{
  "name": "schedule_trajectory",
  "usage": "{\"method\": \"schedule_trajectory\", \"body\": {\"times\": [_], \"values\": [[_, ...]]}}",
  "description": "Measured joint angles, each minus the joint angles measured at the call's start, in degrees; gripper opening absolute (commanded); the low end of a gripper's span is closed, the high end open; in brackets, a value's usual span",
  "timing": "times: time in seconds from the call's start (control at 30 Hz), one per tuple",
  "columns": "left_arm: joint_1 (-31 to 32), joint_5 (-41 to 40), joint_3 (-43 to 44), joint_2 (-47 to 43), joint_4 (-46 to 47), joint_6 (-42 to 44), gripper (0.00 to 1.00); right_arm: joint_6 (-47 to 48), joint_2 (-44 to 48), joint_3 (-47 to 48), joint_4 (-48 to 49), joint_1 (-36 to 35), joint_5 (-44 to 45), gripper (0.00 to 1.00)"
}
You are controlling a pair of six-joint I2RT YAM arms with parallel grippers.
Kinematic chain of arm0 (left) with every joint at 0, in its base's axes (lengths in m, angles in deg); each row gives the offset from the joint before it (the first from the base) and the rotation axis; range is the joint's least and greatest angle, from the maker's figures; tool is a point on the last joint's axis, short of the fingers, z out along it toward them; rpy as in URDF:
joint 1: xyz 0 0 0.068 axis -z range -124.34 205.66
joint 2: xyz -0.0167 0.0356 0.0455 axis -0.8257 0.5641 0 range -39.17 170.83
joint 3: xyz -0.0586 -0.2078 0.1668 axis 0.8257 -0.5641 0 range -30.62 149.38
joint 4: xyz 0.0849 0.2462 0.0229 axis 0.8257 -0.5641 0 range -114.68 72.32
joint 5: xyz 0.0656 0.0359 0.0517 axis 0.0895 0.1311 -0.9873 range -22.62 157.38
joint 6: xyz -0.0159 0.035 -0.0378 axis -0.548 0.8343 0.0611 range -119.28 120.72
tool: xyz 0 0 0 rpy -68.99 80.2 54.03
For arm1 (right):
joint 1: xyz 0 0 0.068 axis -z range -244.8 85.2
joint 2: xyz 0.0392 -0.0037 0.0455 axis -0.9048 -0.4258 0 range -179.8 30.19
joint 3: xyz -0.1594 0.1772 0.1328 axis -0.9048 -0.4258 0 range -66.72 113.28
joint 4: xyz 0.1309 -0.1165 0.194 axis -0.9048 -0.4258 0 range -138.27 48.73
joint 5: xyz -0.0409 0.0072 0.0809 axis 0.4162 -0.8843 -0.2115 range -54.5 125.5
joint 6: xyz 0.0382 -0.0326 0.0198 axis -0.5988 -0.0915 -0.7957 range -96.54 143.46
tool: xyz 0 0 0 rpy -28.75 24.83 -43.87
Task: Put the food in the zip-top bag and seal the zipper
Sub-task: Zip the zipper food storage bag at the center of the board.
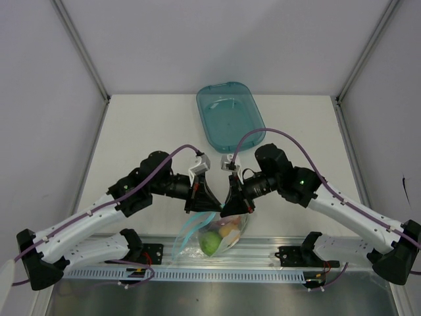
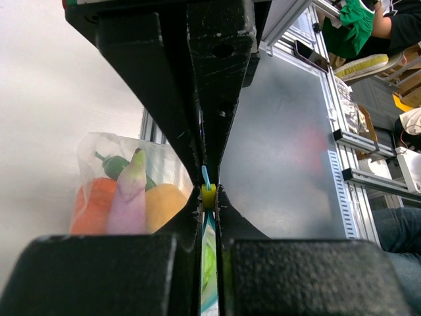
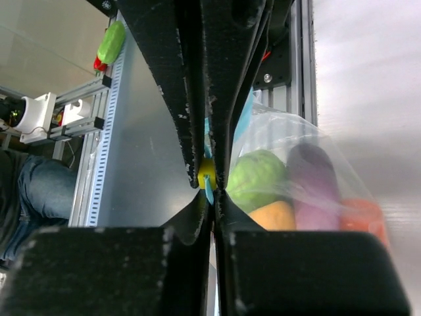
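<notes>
The two arms are meeting in the middle of the desk (image 1: 145, 131), close to its near edge. The left pincer (image 2: 208, 197) is pressing its two fingers together. It is pinching the zipper (image 2: 206, 178), the thin light blue strip, right between its tips. The right pincer (image 3: 210, 192) is doing the same from the other side, and its fingers are squeezing tight on the blue strip too. From above, the two pincers are sitting just beside each other, and both are pointing toward each other.

The zip-top bag (image 1: 189, 238) is sitting on the near side of the pincers, at the near edge of the desk, between the two arm bases. I cannot tell whether it is hanging or resting.

Food is showing inside the bag through the clear plastic. The light green fruit (image 3: 256, 178) is lying closest to the zipper. The purple eggplant (image 3: 316, 178) is lying next to it, and the yellow ball (image 3: 273, 214) is tucked in beside them. The orange-red piece (image 2: 92, 207) is sitting deep in the bag, farthest from the zipper. The dark green pepper (image 2: 117, 166) is peeking out behind the eggplant.

A teal tray (image 1: 227, 122) is lying at the far side of the desk, well apart from the bag.
</notes>
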Motion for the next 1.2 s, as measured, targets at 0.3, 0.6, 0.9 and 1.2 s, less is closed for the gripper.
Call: {"method": "schedule_trajectory", "body": {"times": [0.3, 0.6, 0.9, 1.2], "values": [[-0.6, 0.4, 0.0, 0.6, -0.2, 0.1, 0.01, -2.6, 0.2, -0.7, 1.4, 0.3, -0.1, 0.00], [-0.9, -2.0, 0.0, 1.2, -0.9, 0.5, 0.01, -19.7, 9.5, -13.9, 20.2, 0.3, 9.6, 0.00], [-1.4, -3.3, 0.1, 1.1, 0.4, 0.7, 0.01, -29.3, 15.5, -17.8, 24.4, 0.2, 19.4, 0.00], [-1.4, -3.8, -0.1, 0.1, -0.2, 1.0, 0.01, -32.5, 20.9, -18.3, 24.0, 3.6, 23.4, 0.00]]}}
